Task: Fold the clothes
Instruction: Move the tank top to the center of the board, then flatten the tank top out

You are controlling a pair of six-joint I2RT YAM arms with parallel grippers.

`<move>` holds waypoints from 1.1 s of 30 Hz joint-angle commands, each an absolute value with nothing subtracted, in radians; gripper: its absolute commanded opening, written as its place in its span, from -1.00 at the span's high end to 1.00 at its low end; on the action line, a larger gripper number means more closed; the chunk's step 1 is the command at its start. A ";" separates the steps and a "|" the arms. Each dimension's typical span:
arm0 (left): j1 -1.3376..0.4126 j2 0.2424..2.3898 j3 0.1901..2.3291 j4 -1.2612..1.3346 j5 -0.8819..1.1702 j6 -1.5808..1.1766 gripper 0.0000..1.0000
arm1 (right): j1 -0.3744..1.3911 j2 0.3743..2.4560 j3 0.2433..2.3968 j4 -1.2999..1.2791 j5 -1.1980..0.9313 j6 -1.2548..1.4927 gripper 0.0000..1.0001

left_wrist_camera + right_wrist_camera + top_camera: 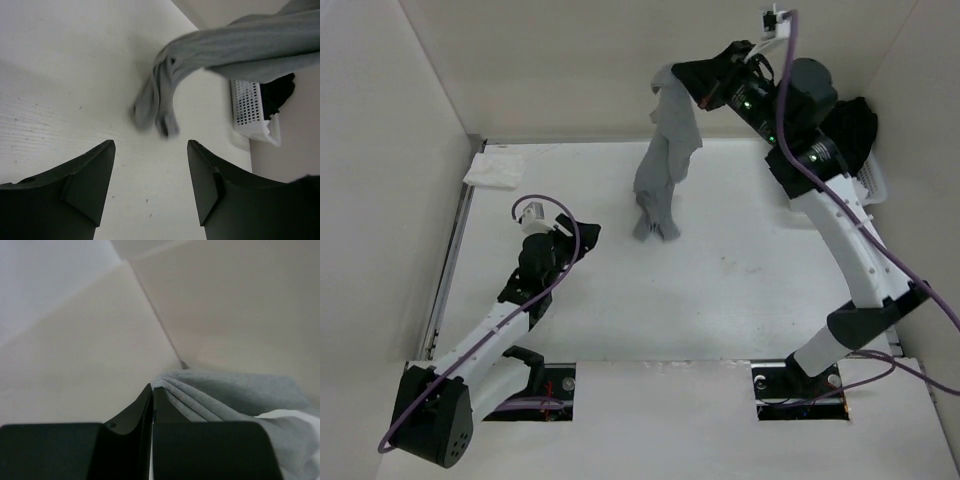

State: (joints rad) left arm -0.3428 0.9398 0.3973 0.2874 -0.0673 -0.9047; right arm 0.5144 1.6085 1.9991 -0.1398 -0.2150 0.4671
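Top external: white basket point(873, 182) beside hanging tank top point(665, 170)

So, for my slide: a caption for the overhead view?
Right arm lifts a grey tank top off the table; left arm waits open.

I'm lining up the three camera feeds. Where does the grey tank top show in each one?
Top external: the grey tank top hangs at upper centre from the right gripper, its lower end clear of the table.
Left wrist: upper right, draping down to centre, beyond the open left gripper.
Right wrist: lower right, pinched in the shut fingers.
Shared landmark: the white basket, seen in top and left-wrist views only.
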 commanded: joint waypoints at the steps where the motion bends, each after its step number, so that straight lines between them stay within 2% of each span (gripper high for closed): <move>1: -0.334 0.864 0.449 0.307 -0.071 -0.933 -0.15 | 0.603 1.496 2.037 -0.141 -0.253 0.422 0.97; 3: -0.334 0.833 0.442 0.299 -0.092 -0.940 -0.14 | 0.643 1.456 1.949 -0.143 -0.273 0.416 0.97; 8: -0.334 0.744 0.408 0.226 -0.155 -0.940 -0.12 | 0.740 1.341 1.527 -0.141 -0.282 0.423 0.96; 14: -0.327 0.719 0.345 0.157 -0.196 -0.908 -0.11 | 0.792 1.270 1.001 -0.034 -0.164 0.544 0.87; 16: -0.326 0.742 0.331 0.126 -0.196 -0.894 -0.10 | 0.792 1.264 0.889 -0.002 -0.109 0.581 0.71; 19: -0.334 0.759 0.310 0.080 -0.225 -0.874 -0.08 | 0.791 1.237 0.784 0.020 -0.031 0.594 0.17; 22: -0.350 0.762 0.304 0.042 -0.261 -0.859 -0.07 | 0.777 1.158 0.688 0.026 0.023 0.612 0.02; 27: -0.393 0.882 0.333 0.031 -0.336 -0.796 -0.07 | 0.746 1.072 0.560 -0.029 0.179 0.721 0.10; 31: -0.415 1.041 0.394 0.049 -0.417 -0.758 -0.06 | 0.717 1.058 0.493 -0.034 0.241 0.796 0.65; 33: -0.415 1.092 0.409 0.070 -0.428 -0.750 -0.04 | 0.719 1.051 0.482 -0.023 0.250 0.801 0.75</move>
State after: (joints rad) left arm -0.4118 1.0485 0.3424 0.0288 -0.3523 -0.7975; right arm 0.7208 1.0626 0.4965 -0.0566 0.1722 0.7376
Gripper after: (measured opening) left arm 0.523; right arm 0.147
